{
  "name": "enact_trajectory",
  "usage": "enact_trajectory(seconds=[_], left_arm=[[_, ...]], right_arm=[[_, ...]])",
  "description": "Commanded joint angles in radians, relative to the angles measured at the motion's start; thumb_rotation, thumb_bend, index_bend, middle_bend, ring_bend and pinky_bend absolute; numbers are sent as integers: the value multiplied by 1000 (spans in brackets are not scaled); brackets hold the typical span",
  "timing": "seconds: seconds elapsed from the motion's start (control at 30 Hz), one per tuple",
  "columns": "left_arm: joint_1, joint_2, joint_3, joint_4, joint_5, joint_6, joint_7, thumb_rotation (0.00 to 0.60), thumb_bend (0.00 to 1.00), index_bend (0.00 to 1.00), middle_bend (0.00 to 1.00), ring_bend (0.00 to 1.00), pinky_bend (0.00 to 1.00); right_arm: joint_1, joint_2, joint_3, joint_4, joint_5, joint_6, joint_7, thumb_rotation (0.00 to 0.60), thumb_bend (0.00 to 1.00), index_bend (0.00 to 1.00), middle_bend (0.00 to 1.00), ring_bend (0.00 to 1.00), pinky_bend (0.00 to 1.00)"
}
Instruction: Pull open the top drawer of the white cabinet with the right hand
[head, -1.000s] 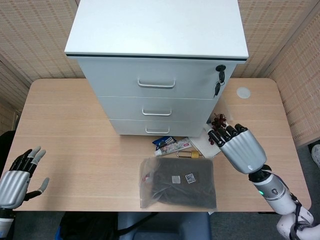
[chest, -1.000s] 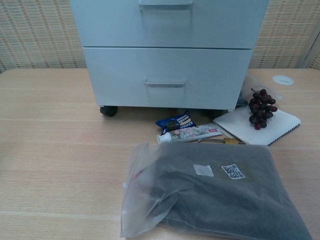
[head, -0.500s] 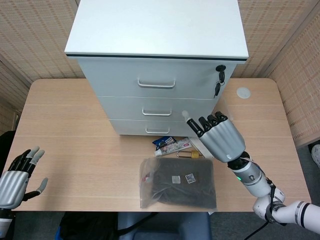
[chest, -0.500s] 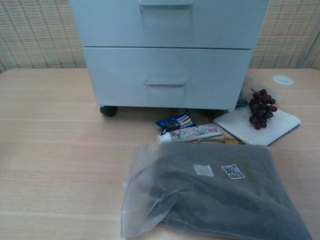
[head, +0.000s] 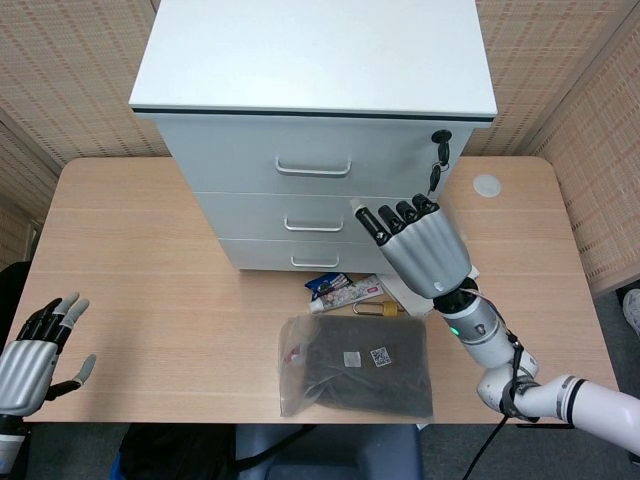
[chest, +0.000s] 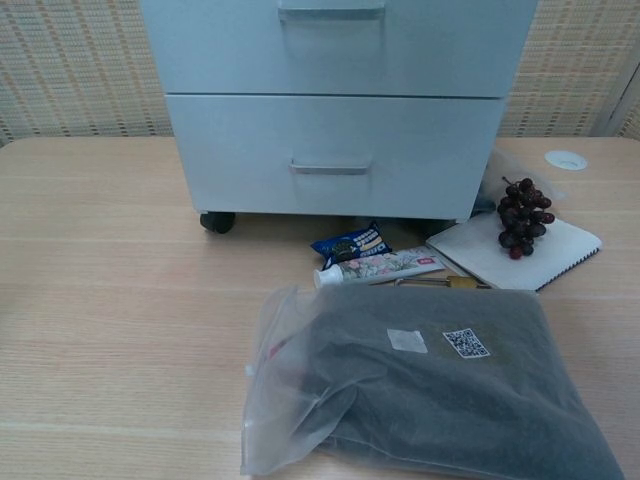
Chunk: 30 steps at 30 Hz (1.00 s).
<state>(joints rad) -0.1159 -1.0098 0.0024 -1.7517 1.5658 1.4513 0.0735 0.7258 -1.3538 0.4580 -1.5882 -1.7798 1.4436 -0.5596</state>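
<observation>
The white cabinet (head: 315, 60) stands at the back of the table with three closed drawers. Its top drawer (head: 240, 155) carries a silver bar handle (head: 313, 167), and keys (head: 437, 160) hang from a lock at its right end. My right hand (head: 415, 247) is raised in front of the cabinet's lower right, fingers partly curled, holding nothing, below and right of the top handle. My left hand (head: 35, 355) is held open above the table's front left corner. The chest view shows only the two lower drawers (chest: 335, 150), no hands.
A clear bag with dark cloth (head: 357, 365) lies at the front middle. A toothpaste tube (chest: 380, 267), a blue packet (chest: 351, 243), a padlock (chest: 450, 282), grapes (chest: 522, 217) on a notebook (chest: 500, 255) and a white disc (head: 486, 185) sit near the cabinet's right.
My right hand has risen and moved left and toward the cabinet, from beside the grapes to in front of the middle drawer's right part. My left hand has barely shifted.
</observation>
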Motion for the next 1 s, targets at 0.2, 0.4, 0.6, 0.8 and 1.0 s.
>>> enact_trajectory(seconds=[0.2,0.4,0.6,0.8,1.0], left_arm=[[-1,2,-2,1,-3,-2,-4,600,376,73,0,31,115],[-6,2,-4,0,-4,-7,-4,600,376,74,0,30,115],[-6,5,-5,-2,-8,-9,1,600,375,74,0,31,116],[-8,7,-6,-6,-8,-10,5,600,375,74,0,30,115],[-9,6,-8,-7,-14,-12,7,600,376,74,0,31,116]], right_arm=[[55,-30,19,63,5,10,-3,600,200,459,915,971,1000],[98,-49,29,121,12,13,-4,600,200,471,915,971,1000],[132,-63,31,168,25,15,2,600,212,483,915,971,1000],[161,-74,27,208,39,14,13,600,214,501,915,971,1000],[184,-82,20,243,56,12,18,600,214,507,916,971,1000]])
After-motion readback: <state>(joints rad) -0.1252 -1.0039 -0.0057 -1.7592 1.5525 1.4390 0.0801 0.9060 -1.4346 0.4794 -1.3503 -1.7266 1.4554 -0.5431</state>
